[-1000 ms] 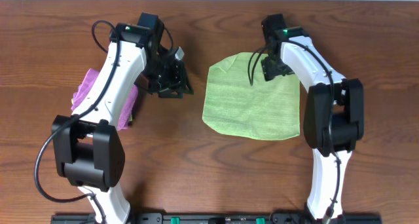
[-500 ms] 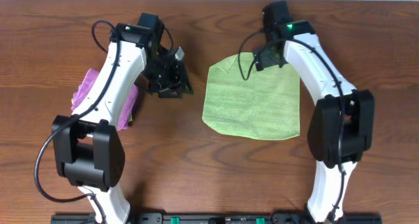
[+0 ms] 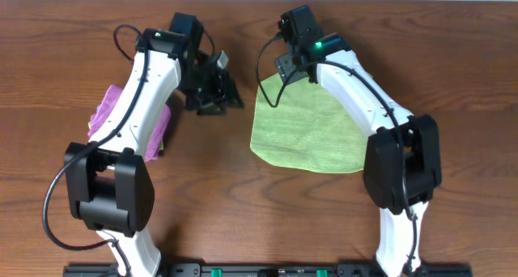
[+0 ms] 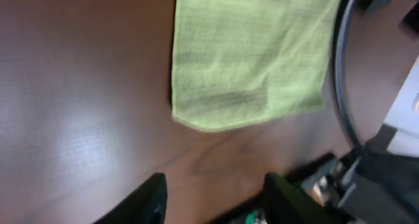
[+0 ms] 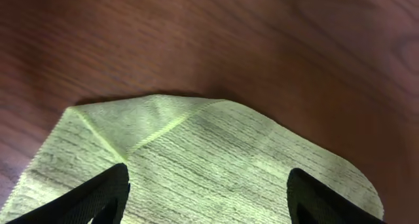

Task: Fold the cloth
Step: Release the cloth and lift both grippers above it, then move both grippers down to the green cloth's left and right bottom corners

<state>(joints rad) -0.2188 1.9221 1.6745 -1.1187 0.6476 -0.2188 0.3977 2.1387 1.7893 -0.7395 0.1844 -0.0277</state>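
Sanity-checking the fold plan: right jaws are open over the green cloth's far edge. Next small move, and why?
Probably lower the right arm until its open jaws reach the cloth at its far edge. The wrist view shows them apart above the fabric, gripping nothing, next to a turned-over corner. The cloth lies flat on the table with no fold made yet.

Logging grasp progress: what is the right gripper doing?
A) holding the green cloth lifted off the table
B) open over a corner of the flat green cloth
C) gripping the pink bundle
B: the right gripper has its jaws apart over a corner of the cloth, flat on the table.
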